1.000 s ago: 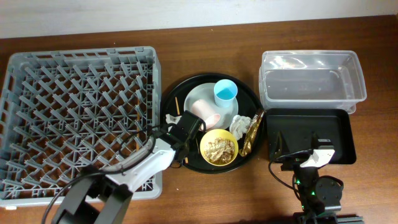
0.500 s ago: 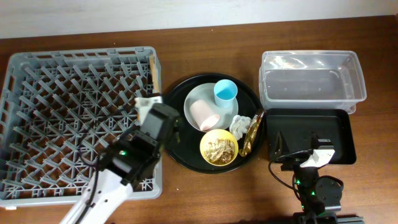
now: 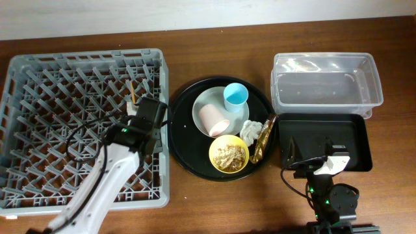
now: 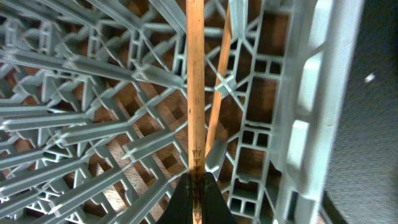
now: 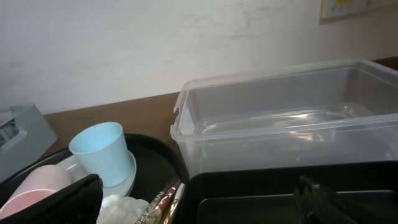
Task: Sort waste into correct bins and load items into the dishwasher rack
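Filling the table's left: grey dishwasher rack (image 3: 84, 55). Just beside it, round black tray (image 3: 179, 140). At right, clear tub (image 3: 325, 57) toward the wall, black rectangular tray (image 3: 361, 143) in front, touching it. On the round tray: pale plate (image 3: 203, 104) bearing upright light-blue cup (image 3: 235, 97) and pink cup (image 3: 213, 119) (tipped on its side); yellow bowl (image 3: 211, 156) of food scraps (image 3: 229, 155); white napkin (image 3: 252, 130) and gold wrapper (image 3: 262, 140) at the right rim. Above the rack's right edge, left gripper (image 4: 196, 183) clamped tight on one chopstick (image 4: 194, 93); second chopstick (image 4: 216, 93) already lying in the rack, not pinched. Over the black rectangular tray, right gripper (image 5: 199, 183) spread wide, holding nothing.
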Robot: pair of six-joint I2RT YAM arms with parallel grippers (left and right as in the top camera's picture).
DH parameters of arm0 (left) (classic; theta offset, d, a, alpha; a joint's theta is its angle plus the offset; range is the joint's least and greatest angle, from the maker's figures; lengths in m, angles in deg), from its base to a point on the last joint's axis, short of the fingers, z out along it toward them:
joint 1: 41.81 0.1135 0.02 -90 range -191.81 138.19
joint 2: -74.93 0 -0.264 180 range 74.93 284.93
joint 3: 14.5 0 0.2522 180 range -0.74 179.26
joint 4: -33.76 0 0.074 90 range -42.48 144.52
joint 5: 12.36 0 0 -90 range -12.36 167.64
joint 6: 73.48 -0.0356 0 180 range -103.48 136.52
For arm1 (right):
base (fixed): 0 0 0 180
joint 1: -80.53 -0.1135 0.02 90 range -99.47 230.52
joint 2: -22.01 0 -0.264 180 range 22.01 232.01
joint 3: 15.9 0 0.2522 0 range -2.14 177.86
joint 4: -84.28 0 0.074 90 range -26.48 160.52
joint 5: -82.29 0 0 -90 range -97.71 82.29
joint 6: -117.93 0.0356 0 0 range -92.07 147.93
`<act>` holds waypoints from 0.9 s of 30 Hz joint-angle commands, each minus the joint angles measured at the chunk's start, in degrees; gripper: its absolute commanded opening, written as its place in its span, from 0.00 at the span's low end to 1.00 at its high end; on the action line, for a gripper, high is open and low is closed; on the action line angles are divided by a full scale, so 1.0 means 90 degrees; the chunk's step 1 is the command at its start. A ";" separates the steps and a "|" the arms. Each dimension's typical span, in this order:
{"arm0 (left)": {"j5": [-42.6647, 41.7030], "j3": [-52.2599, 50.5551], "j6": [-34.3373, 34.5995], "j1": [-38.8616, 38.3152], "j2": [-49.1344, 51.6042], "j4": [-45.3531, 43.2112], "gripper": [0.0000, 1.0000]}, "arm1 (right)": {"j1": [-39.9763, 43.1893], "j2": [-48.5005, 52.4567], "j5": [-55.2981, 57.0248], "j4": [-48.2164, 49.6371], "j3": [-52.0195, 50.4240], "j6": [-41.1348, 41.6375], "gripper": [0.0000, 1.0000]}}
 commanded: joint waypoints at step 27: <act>-0.0729 0.0976 -0.0172 0.0046 -0.0369 -0.0141 0.70 | 0.0029 0.0532 -0.0369 -0.1739 0.2480 0.0291 0.99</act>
